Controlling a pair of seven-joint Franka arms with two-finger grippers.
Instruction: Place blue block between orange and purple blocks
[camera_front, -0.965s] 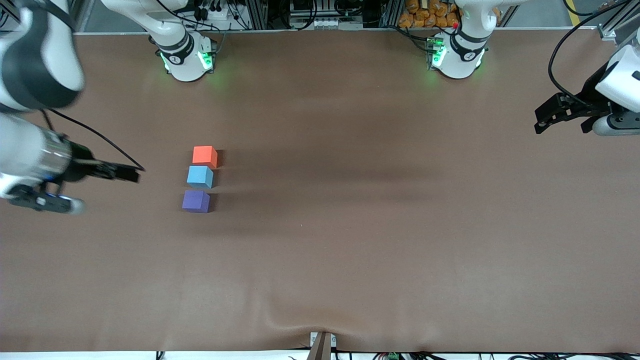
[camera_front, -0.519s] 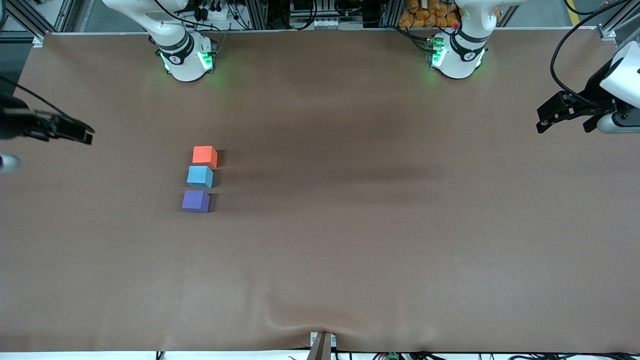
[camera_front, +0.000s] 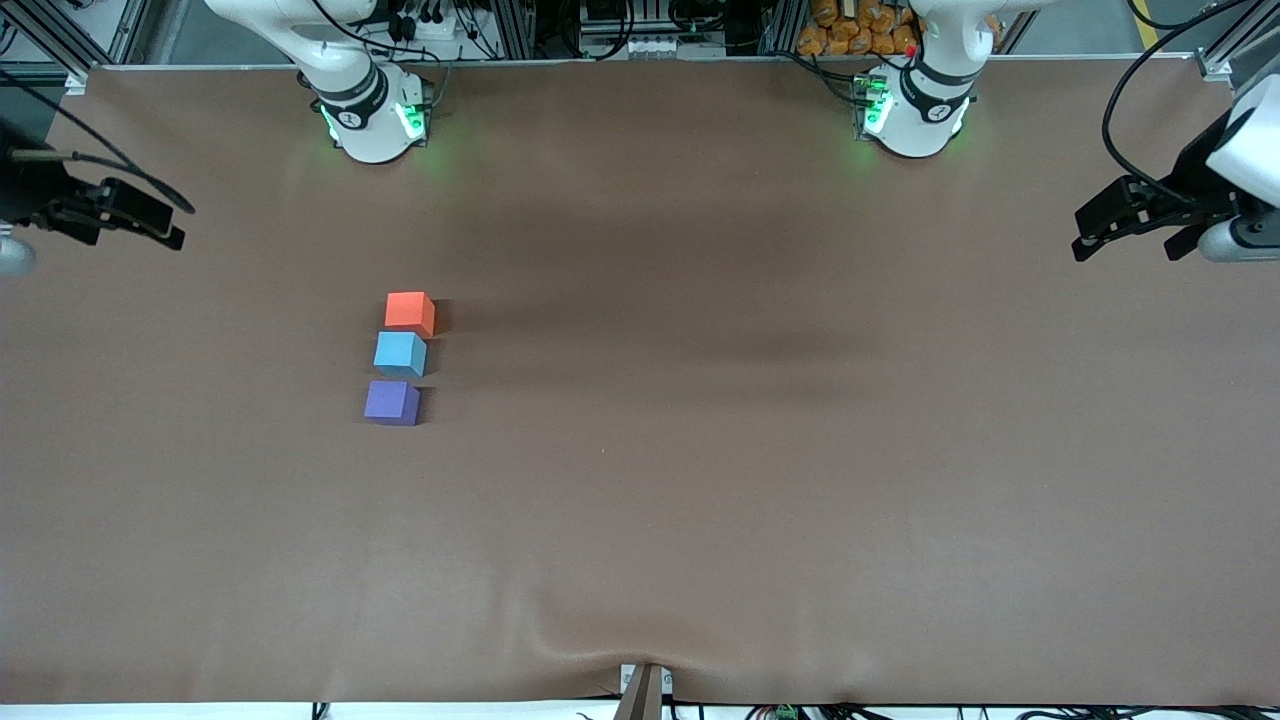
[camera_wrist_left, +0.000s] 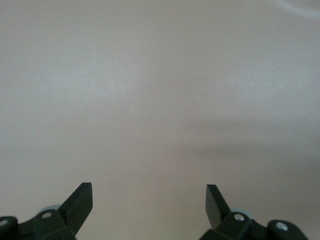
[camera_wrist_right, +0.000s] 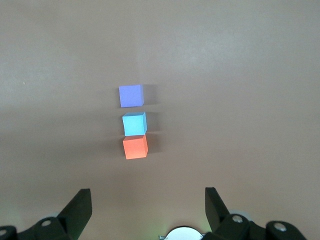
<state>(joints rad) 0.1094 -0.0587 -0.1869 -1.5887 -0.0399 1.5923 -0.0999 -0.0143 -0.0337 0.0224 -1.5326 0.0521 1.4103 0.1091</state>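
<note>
The blue block (camera_front: 400, 353) sits on the brown table (camera_front: 760, 480) in a short row, between the orange block (camera_front: 410, 311) and the purple block (camera_front: 391, 402): orange farthest from the front camera, purple nearest, all toward the right arm's end of the table. Blue appears to touch orange, with a slim gap to purple. It looks like a light, matte foam cube, slightly soft, not slippery or fragile. With neighbours so close, the two free side faces are the place to pinch. The right gripper (camera_front: 150, 217) hangs over the table, jaws wide and empty. The left gripper (camera_front: 1100, 222) waits at its own end, likewise spread and holding nothing
</note>
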